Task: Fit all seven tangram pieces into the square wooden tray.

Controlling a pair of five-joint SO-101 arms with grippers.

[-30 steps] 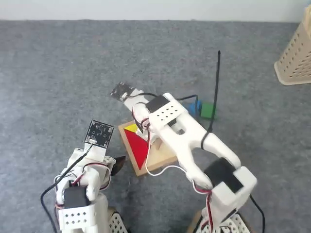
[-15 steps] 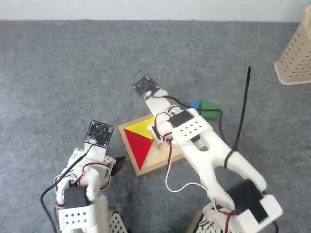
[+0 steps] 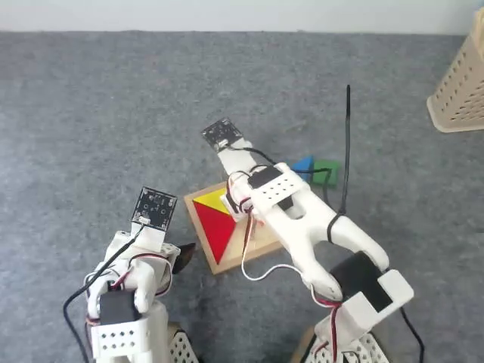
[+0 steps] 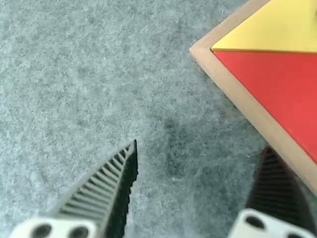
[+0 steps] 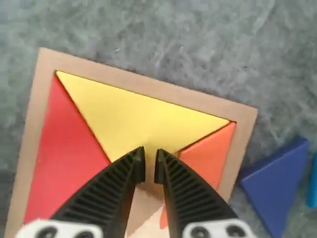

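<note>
We see the right claw (image 5: 149, 159), nearly together and empty, poised over the yellow piece (image 5: 133, 116) in the wooden tray (image 5: 148, 82). The left claw (image 4: 200, 148) hangs apart above the carpet (image 4: 74, 74) beside the tray.

One tray (image 5: 148, 85), six tangram pieces (image 5: 143, 119)

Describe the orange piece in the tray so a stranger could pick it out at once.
On the grey carpet lies a square wooden tray holding three flat pieces. The orange parallelogram lies along the tray wall nearest the loose blue triangle, edge to edge with the large yellow triangle. It is clearly smaller than the yellow one and the large red triangle.
</note>
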